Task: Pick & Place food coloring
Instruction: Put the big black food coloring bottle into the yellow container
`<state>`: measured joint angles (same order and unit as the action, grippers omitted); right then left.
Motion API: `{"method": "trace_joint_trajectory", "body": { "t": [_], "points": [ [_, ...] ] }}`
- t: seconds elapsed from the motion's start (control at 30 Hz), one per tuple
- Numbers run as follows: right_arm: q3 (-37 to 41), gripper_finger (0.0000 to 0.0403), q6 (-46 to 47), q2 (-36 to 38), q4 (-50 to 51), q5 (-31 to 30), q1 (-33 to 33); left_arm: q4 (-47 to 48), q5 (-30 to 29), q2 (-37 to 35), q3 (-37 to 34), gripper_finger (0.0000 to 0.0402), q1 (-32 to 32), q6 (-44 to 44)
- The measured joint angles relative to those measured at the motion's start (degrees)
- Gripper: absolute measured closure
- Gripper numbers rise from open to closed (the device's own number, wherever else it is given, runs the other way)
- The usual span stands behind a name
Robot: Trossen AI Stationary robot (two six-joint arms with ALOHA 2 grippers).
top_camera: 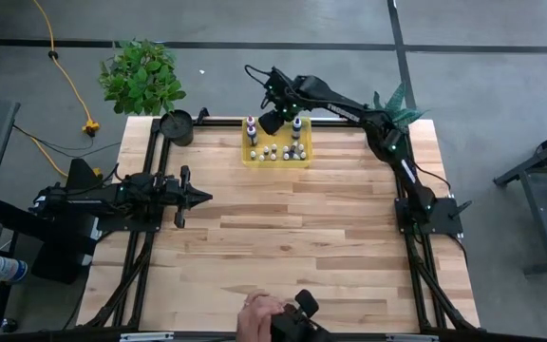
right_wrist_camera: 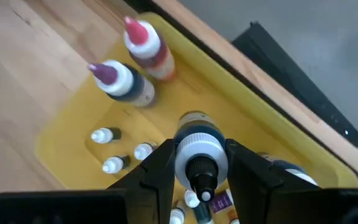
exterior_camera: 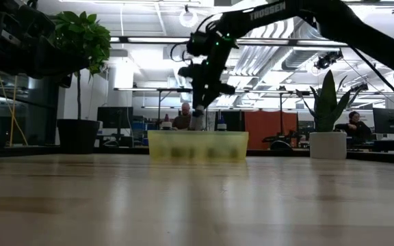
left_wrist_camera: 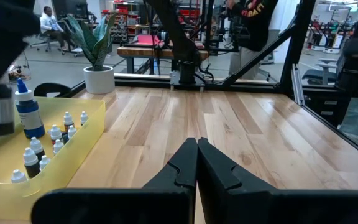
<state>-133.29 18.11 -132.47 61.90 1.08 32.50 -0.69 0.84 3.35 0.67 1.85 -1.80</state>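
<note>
In the high view the right gripper (top_camera: pixel 275 118) sits at the upper middle of the frame, above the yellow bin (top_camera: pixel 277 161) at the table's (top_camera: pixel 283 247) far edge. Its wrist view shows the fingers (right_wrist_camera: pixel 156 163) clenched on either side of a white-capped food coloring bottle (right_wrist_camera: pixel 196 149), held above the bin floor. Under it in that bin stand more bottles: a purple-tipped one (right_wrist_camera: pixel 122 80), a pink-tipped one (right_wrist_camera: pixel 146 45), and several tiny ones (right_wrist_camera: pixel 104 135). The left gripper (top_camera: pixel 200 197) waits at the left middle of the table, fingers pressed together, well apart from the bin.
</note>
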Motion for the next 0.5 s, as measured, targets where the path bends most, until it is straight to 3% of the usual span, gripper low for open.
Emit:
{"method": "trace_joint_trajectory", "body": {
  "t": [0.5],
  "points": [
    [0.07,0.0288,-0.27,-3.03,5.51,-0.64,0.98,0.0,0.0,-0.01,0.0,0.0401,0.0,0.0]
  ]
}}
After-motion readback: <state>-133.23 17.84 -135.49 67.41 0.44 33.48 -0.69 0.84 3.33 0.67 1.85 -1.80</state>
